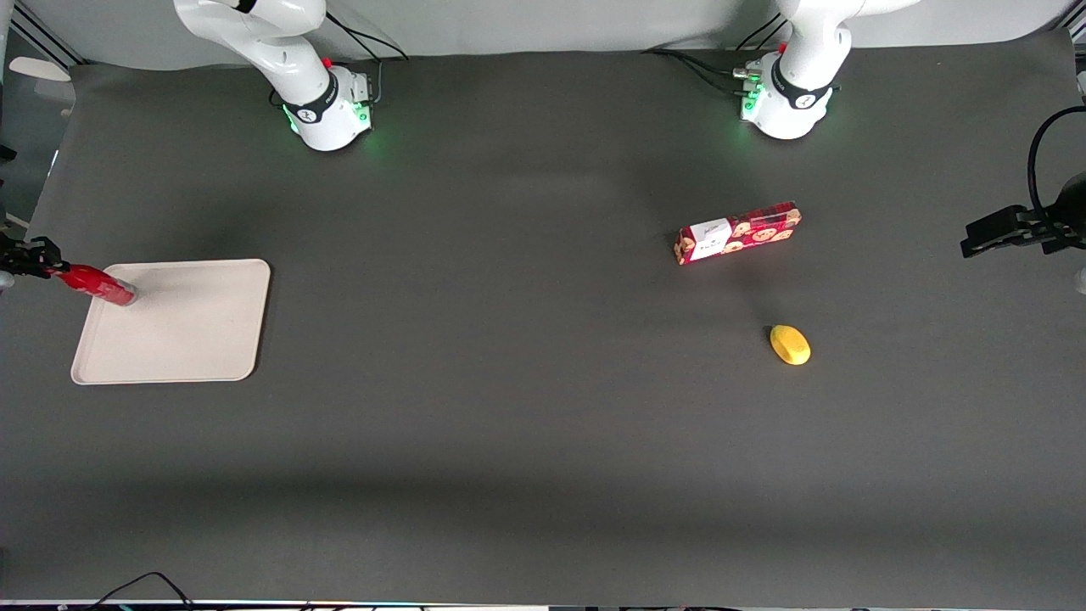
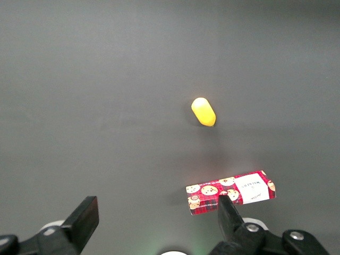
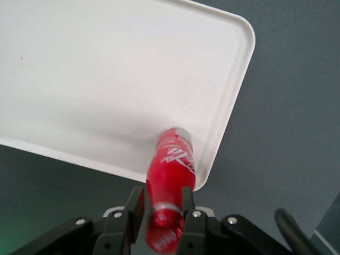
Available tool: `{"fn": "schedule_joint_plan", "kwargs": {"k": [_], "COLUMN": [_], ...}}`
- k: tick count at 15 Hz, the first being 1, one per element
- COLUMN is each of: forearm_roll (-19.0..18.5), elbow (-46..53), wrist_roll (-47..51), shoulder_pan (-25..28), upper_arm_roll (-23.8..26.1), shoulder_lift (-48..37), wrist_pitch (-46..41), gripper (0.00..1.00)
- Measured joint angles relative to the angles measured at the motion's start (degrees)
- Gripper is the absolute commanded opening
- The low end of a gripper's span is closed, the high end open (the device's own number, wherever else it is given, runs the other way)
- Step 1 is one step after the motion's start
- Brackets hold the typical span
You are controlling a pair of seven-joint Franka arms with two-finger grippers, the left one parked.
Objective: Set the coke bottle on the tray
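The gripper [image 3: 159, 212] is opening around the neck of the coke bottle [image 3: 169, 164], which is tilted, with the bottom over a corner of the tray [image 3: 106, 79].

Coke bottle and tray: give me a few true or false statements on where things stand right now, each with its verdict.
1. The tool is opening around the coke bottle at its neck. True.
2. The bottle lies flat in the middle of the tray. False: it is tilted between the tool's opening fingers, base down over a corner of the tray.
3. The cookie box sits on the tray. False: it lies on the table toward the parked arm's end.
4. The yellow object is nearer to the front camera than the cookie box. True.
5. The tray holds nothing except the bottle's base. True.
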Motion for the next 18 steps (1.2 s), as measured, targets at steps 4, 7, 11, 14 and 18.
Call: {"fn": "schedule_joint_plan", "kwargs": {"k": [4,7,11,14,18], "forearm_roll": [0.6,0.9,1.0,-0.5,-2.2], "elbow": [0.1,1.3,8.9,17.4,27.5], "wrist_roll": [-0.1,-0.1,0.6,7.2,25.9], "shoulder_pan": [0.2,0.7,2.2,3.1,3.5], "upper_arm_roll": [0.0,0.0,0.3,3.1,13.6], "shoulder_lift": [0.5,0.3,-1.3,-3.5,-9.2], "wrist_pitch": [0.1,-0.4,-10.8,-22.9,-37.7], "gripper": [1.00,1.00,1.00,1.00,1.00]}}
